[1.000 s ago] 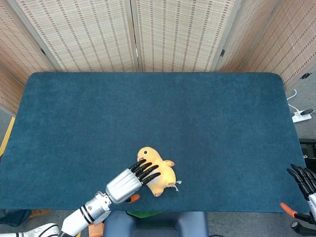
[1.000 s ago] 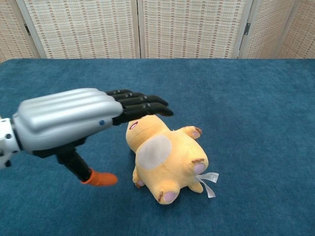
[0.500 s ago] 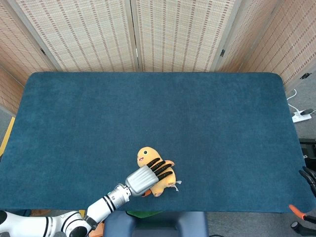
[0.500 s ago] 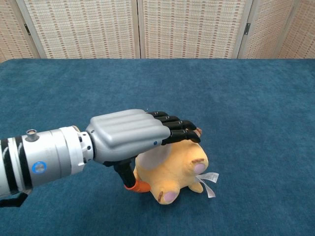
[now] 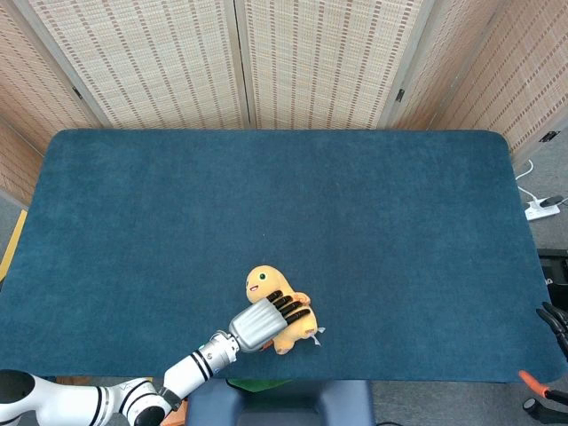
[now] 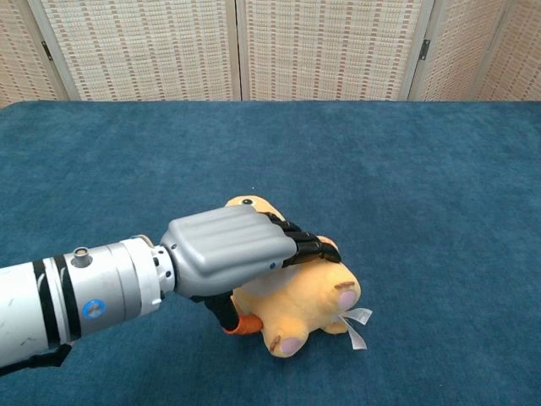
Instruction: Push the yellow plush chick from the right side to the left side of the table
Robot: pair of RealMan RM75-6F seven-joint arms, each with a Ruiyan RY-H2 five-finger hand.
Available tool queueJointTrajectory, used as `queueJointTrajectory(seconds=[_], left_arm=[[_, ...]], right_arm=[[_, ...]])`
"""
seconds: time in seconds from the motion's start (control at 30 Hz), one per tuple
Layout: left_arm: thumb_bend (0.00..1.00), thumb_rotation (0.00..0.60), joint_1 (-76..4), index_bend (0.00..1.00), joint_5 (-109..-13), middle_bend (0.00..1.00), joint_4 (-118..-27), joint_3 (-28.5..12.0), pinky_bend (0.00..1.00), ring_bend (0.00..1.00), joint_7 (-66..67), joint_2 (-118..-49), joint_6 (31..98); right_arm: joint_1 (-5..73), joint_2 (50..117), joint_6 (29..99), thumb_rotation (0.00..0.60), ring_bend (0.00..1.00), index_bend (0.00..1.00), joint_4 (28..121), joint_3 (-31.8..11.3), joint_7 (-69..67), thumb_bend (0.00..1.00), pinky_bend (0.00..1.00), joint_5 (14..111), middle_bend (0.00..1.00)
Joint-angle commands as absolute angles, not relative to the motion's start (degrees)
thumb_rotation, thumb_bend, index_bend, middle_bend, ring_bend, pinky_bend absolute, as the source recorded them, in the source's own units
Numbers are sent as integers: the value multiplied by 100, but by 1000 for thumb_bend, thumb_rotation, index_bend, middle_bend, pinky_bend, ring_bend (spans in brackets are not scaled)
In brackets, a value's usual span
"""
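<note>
The yellow plush chick [image 5: 258, 283] lies on its side near the front edge of the blue table [image 5: 266, 177], a little left of the middle. My left hand [image 5: 263, 321] is closing around its body, with the black fingers [image 5: 290, 307] curled over the far side. In the chest view the left hand [image 6: 228, 249] covers most of the chick [image 6: 308, 298], and the orange thumb tip [image 6: 243, 325] touches the chick's near side. Only the fingertips of my right hand [image 5: 554, 321] show, at the far right beyond the table edge; they hold nothing.
Woven folding screens [image 5: 311, 62] stand behind the table. A white power strip [image 5: 541, 209] lies on the floor off the right edge. The blue cloth [image 6: 423, 169] stretches wide to the left, right and far side of the chick.
My left hand has come forward over the chick and started closing around its body, covering it. The chick has turned slightly. My right hand has drawn back toward the right edge.
</note>
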State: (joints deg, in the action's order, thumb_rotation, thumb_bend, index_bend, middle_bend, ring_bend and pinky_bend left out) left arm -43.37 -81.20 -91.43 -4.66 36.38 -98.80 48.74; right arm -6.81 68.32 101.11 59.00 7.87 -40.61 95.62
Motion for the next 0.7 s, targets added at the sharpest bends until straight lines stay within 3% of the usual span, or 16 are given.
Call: queueJointTrajectory(seconds=[0.03, 0.23, 0.43, 0.7], left_arm=[[544, 600, -4129, 682, -8976, 718, -8556, -235, 940, 623, 3013, -10225, 5770], [608, 600, -3973, 727, -9554, 785, -8367, -6, 1000, 677, 2562, -10085, 6413], [622, 600, -3718, 734, -10207, 796, -8504, 314, 1000, 685, 2283, -9323, 7205], [625, 600, -3154, 736, -10700, 800, -7802, 987, 1000, 687, 1338, -8453, 8096]], right_arm=[[-687, 6818, 10090, 600, 0, 0, 5936, 803, -4019, 150, 0, 9609, 0], [-704, 6782, 10085, 600, 0, 0, 6052, 817, -3898, 149, 0, 9706, 0], [-697, 6711, 10093, 600, 0, 0, 6250, 851, -3704, 151, 0, 9850, 0], [-714, 6644, 10205, 600, 0, 0, 6718, 899, -3095, 151, 0, 10113, 0]])
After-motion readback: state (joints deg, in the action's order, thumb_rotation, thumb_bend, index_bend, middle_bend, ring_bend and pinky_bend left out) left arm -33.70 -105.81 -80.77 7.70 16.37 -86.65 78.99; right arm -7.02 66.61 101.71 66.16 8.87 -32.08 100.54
